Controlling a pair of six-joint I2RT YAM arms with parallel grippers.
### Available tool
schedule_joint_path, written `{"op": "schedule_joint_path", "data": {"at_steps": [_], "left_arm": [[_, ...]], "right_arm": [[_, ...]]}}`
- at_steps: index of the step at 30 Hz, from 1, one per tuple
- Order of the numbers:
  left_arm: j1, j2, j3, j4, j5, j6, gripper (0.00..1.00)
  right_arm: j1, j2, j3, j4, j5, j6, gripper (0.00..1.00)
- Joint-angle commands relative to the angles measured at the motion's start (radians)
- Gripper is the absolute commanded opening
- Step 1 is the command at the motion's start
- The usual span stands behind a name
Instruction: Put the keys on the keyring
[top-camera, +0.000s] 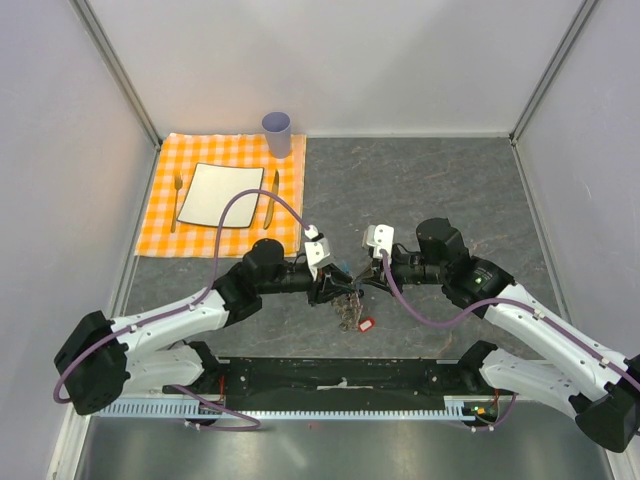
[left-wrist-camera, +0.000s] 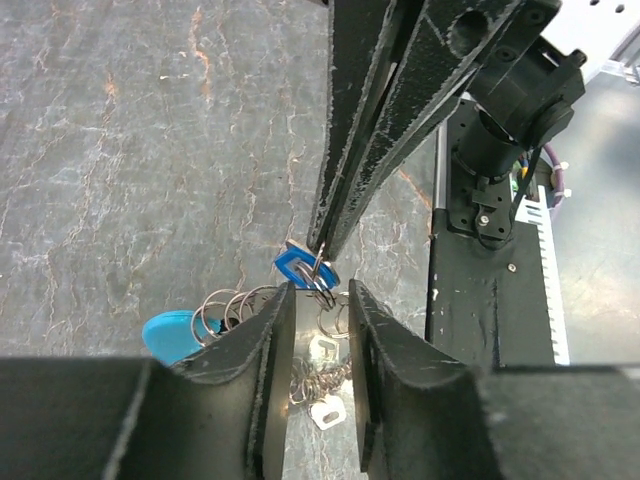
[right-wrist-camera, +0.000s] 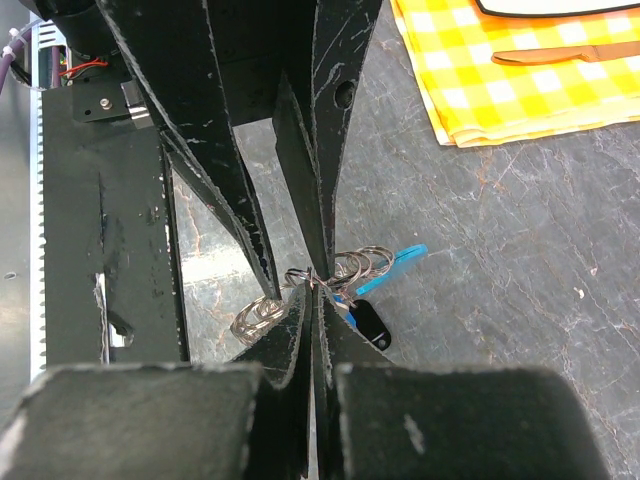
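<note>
The keyring is a silver chain with a cyan clasp, and it hangs between my two grippers over the dark table. It also shows in the top view and the right wrist view. My right gripper is shut on the small ring of a key with a blue tag. My left gripper is just below it, jaws a small gap apart around the chain, with nothing pinched. Two silver keys show below. A red tag lies by the chain.
An orange checked placemat at the back left holds a white plate, a fork, a knife and a purple cup. The black base rail runs along the near edge. Grey walls close in the sides.
</note>
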Motion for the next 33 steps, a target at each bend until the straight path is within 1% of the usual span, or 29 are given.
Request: {"op": "schedule_joint_path", "data": {"at_steps": [1, 2, 5, 6, 9, 10, 14, 20, 21, 24, 29, 33], "left_arm": [[-0.01, 0.009, 0.043, -0.006, -0.048, -0.016, 0.32], [-0.01, 0.011, 0.044, -0.009, -0.051, -0.012, 0.31], [-0.012, 0.011, 0.046, -0.017, -0.051, -0.005, 0.19], [-0.012, 0.011, 0.047, -0.019, -0.051, -0.004, 0.12], [-0.012, 0.008, 0.05, -0.028, -0.054, 0.004, 0.03], [-0.01, 0.005, 0.05, -0.029, -0.055, 0.004, 0.02], [-0.01, -0.009, 0.049, -0.028, -0.064, 0.013, 0.02], [-0.012, -0.054, 0.028, -0.026, -0.137, 0.031, 0.02], [-0.01, -0.073, 0.024, -0.026, -0.159, 0.056, 0.02], [-0.012, -0.113, 0.004, -0.013, -0.191, 0.065, 0.02], [-0.012, -0.173, -0.048, 0.062, -0.205, 0.084, 0.02], [-0.01, -0.198, -0.088, 0.145, -0.173, 0.084, 0.02]], "right_arm": [[-0.003, -0.01, 0.036, 0.042, -0.005, 0.004, 0.0], [-0.004, -0.012, 0.036, 0.042, -0.004, 0.004, 0.0], [-0.003, -0.016, 0.033, 0.042, -0.001, 0.006, 0.0], [-0.003, -0.016, 0.031, 0.042, 0.001, 0.006, 0.0], [-0.003, -0.018, 0.03, 0.042, 0.004, 0.007, 0.0], [-0.001, -0.021, 0.03, 0.042, 0.004, 0.007, 0.0], [-0.003, -0.024, 0.025, 0.039, 0.022, 0.01, 0.0], [-0.004, -0.044, 0.024, 0.018, 0.104, 0.024, 0.0], [-0.003, -0.045, 0.025, 0.013, 0.116, 0.024, 0.0], [-0.003, -0.042, 0.022, 0.004, 0.141, 0.029, 0.0], [-0.004, -0.033, 0.016, 0.005, 0.15, 0.03, 0.0], [-0.004, -0.022, 0.013, 0.014, 0.136, 0.033, 0.0]]}}
